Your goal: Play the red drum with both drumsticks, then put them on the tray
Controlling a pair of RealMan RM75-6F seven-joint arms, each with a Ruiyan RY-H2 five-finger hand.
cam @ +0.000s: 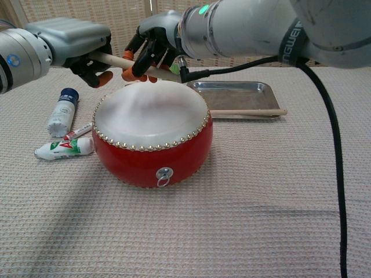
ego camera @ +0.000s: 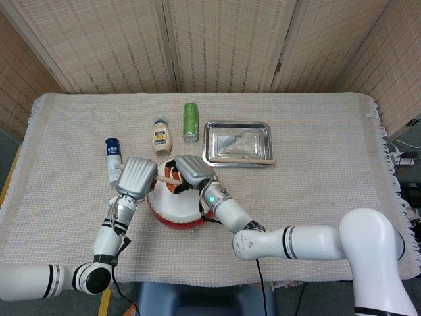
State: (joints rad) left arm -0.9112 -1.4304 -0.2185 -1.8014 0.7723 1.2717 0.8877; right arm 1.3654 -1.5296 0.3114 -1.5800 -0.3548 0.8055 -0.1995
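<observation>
The red drum (cam: 152, 152) with its white skin stands at the table's front middle, also seen from above (ego camera: 172, 207). Above its far rim my left hand (cam: 75, 43) grips one end of a wooden drumstick (cam: 119, 59). My right hand (cam: 157, 45) has its orange-tipped fingers curled over the same stick's other part. In the head view both hands (ego camera: 137, 176) (ego camera: 192, 171) meet over the drum with the stick (ego camera: 164, 179) between them. A second drumstick (cam: 246, 112) (ego camera: 243, 160) lies across the front rim of the metal tray (cam: 255, 87) (ego camera: 263, 131).
A blue-capped white bottle (cam: 62, 111) and a white tube (cam: 64, 147) lie left of the drum. A mayonnaise bottle (ego camera: 162, 136) and a green can (ego camera: 191, 122) lie behind it. A black cable (cam: 333, 145) hangs from my right arm.
</observation>
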